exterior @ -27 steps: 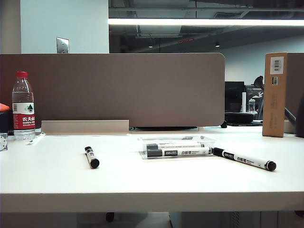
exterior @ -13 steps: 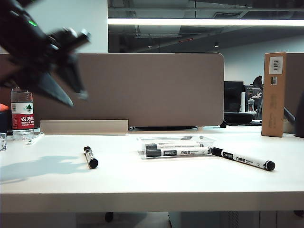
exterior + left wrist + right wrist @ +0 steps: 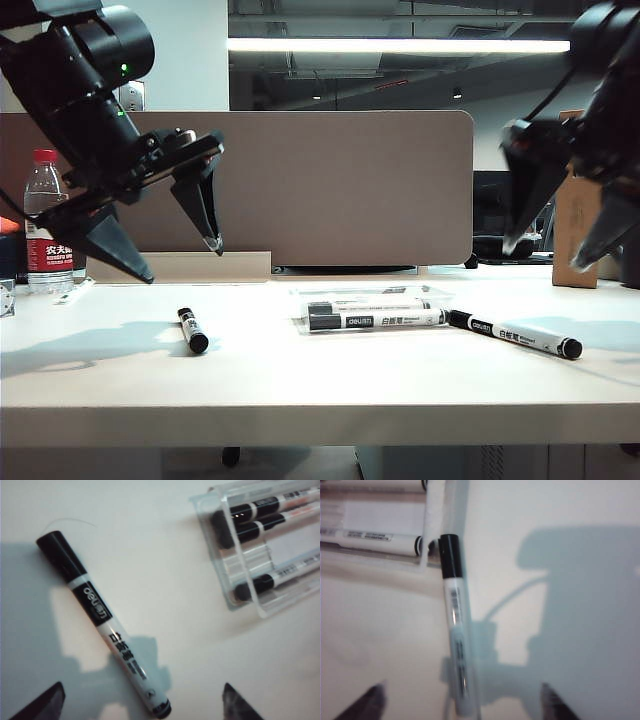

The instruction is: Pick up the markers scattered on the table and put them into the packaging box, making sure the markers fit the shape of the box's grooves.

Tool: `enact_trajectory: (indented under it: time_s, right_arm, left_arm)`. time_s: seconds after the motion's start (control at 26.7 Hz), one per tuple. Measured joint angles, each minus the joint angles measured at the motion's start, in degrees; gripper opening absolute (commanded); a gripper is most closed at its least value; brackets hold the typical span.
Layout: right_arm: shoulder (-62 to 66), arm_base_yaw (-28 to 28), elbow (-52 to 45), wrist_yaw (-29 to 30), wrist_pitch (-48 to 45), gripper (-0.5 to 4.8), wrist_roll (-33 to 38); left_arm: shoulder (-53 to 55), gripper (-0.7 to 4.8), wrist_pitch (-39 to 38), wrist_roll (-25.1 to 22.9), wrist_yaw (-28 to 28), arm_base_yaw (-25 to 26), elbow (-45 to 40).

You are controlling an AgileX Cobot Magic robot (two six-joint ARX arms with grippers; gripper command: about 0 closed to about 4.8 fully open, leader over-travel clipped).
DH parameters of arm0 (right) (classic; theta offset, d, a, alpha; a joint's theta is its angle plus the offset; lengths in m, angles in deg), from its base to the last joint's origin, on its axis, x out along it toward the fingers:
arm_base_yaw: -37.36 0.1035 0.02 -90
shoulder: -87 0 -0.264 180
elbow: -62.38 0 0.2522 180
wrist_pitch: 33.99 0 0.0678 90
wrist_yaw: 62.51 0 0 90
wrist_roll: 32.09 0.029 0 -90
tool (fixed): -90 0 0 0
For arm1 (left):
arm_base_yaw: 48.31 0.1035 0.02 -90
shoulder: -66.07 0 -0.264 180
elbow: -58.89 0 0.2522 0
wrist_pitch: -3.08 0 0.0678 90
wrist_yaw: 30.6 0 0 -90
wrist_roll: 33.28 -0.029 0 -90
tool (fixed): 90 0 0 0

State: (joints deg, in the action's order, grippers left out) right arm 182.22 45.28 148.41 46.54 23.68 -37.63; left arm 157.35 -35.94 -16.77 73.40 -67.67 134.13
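clear packaging box [image 3: 372,307] at frame centre on the white table [image 3: 300,385], holding markers [image 3: 375,320]; loose marker [image 3: 193,330] lower left, another [image 3: 515,334] just right of it. left gripper [image 3: 180,260] upper left, right gripper [image 3: 548,250] upper right, both spread wide, empty.

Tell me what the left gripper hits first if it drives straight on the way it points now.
Most likely the loose marker on the table: the open left gripper points down with that marker between its fingertips in the wrist view. It hangs well above the table, so depth is uncertain.
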Motion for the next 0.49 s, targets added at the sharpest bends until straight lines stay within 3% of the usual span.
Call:
enact_trajectory:
  time_s: [0.22,0.26,0.3,0.49]
  right_arm:
    - [9.22,4.2,5.18,-3.8,2.93,4.09,-2.05]
    - [9.88,5.11,5.27,-5.99,3.06,4.08,-2.93]
    - [10.32,5.7,5.29,-7.28,2.99,4.08,-3.3]
    - [12.39,7.06,5.29,-10.19,2.45,3.77,-3.65]
  left_arm:
    - [0.98,3.93,3.04,0.0,0.42,-0.11,0.02]
    - [1.4,3.82,2.93,0.0,-1.31,-0.02,0.02]
    - [1.75,3.28,2.91,0.0,-2.29,0.0,0.02]
    - [4.07,3.11,3.61,-0.02,-4.2,-0.04,0.09]
